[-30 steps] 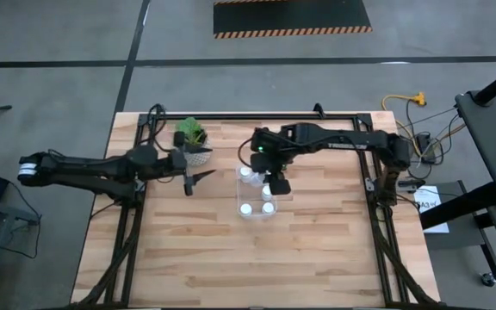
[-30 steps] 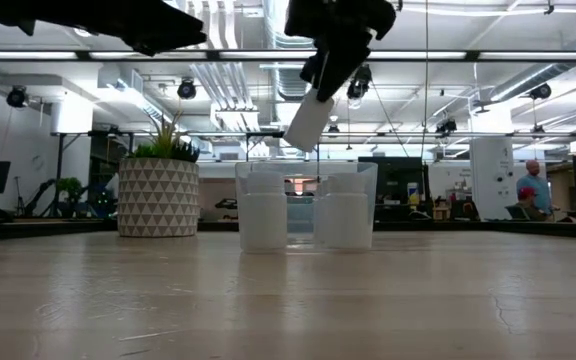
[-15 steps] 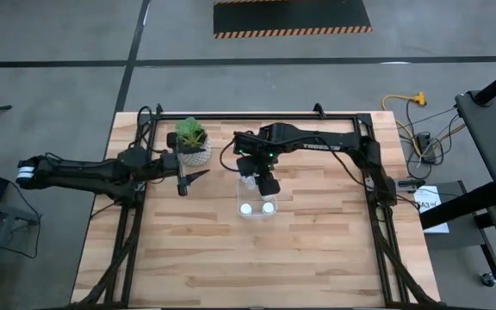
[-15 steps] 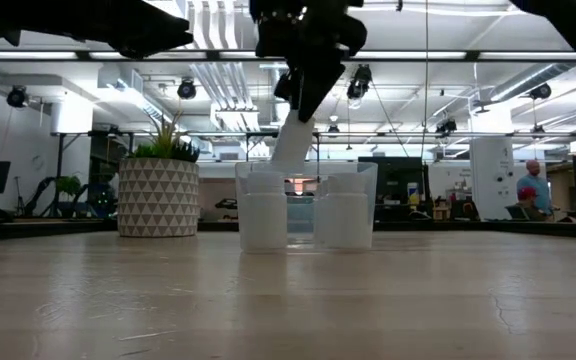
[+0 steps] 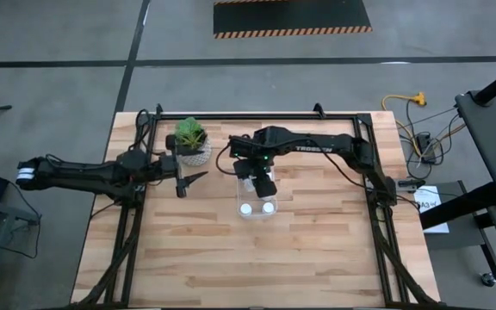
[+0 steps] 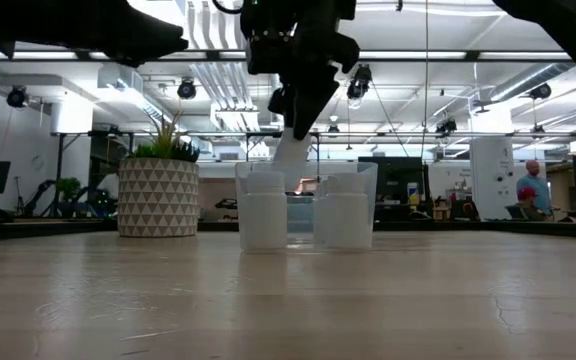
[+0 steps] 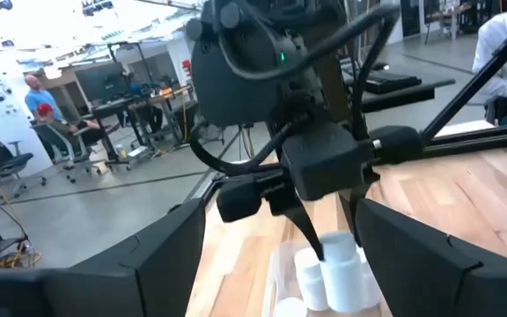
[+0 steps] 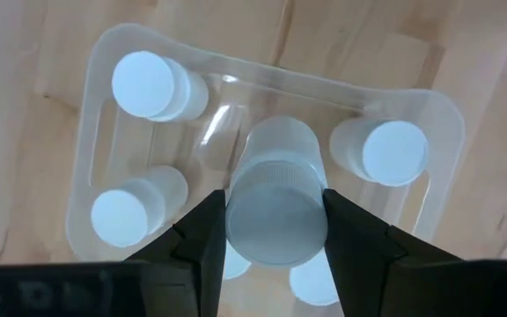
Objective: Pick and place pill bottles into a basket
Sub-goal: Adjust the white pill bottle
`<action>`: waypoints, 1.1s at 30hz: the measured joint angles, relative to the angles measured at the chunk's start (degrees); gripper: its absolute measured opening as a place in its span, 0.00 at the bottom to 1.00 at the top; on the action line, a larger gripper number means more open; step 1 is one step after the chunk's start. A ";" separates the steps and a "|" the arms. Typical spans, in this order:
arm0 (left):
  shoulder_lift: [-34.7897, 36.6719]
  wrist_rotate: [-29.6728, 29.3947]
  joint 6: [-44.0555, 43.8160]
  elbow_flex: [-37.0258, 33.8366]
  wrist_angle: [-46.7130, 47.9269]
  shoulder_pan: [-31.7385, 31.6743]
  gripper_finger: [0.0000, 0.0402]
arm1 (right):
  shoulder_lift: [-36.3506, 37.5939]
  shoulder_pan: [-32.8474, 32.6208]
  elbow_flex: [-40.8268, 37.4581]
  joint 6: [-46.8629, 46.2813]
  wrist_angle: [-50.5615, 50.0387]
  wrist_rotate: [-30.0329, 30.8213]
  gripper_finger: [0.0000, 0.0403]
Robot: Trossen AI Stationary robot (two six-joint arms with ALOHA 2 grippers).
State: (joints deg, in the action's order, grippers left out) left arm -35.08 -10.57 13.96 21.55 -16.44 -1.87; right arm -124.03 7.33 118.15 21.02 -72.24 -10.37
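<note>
High view: right tool [image 5: 263, 179] over clear basket [image 5: 257, 212] mid-bench, potted plant [image 5: 191, 141] just beside, left tool [image 5: 189, 180] spread wide, empty.
Low view: tilted pill bottle [image 6: 290, 155] above 2 standing bottles [image 6: 263, 212].
Right wrist view: fingers [image 8: 203, 236] clamping it over 5 caps.

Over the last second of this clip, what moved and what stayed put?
The right gripper, shut on a pill bottle, swung from the basket's right side toward the potted plant and sank, so the tilted bottle hangs low over the basket. The left gripper drew back slightly, staying open. The bottles already in the basket, the plant and the basket itself stayed put.
</note>
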 joint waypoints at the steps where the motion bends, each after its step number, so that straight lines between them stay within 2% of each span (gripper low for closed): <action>1: 0.38 0.02 -0.11 -0.82 -0.75 0.00 0.69 | 0.00 -0.02 0.00 0.02 0.24 0.02 0.35; 8: 3.78 0.04 -1.47 -8.23 -9.50 0.00 0.69 | 0.02 -0.24 -0.20 0.36 1.23 0.04 0.35; 18: 9.06 -0.35 -5.10 -15.28 -13.16 0.00 0.69 | 0.02 -0.37 -0.97 0.14 1.74 0.04 0.35; 33: 13.27 -0.35 -6.10 -17.23 -13.10 0.00 0.69 | 0.02 -1.12 -5.02 -0.64 7.61 -0.13 0.35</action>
State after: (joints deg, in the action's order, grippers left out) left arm -21.81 -10.92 7.86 4.32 -29.54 -1.87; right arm -124.01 6.21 113.13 20.38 -64.63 -10.50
